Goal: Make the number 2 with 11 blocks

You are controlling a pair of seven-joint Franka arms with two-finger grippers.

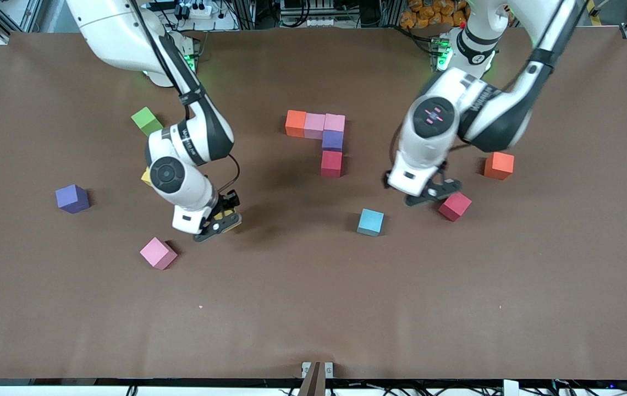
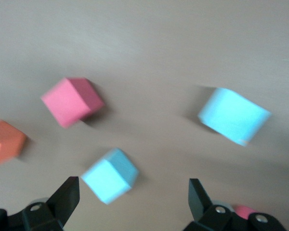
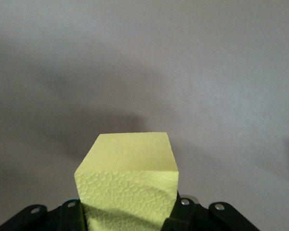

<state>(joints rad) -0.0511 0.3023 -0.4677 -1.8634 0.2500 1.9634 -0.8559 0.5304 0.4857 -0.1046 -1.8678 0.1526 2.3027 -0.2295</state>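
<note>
While the right gripper (image 1: 220, 219) clamps 1 yellow block (image 3: 127, 180), the left gripper (image 1: 433, 191) hangs wide open.

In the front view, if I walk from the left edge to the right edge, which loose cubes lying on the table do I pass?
Purple cube → green cube → pink cube → light blue cube → red cube → orange cube.
</note>
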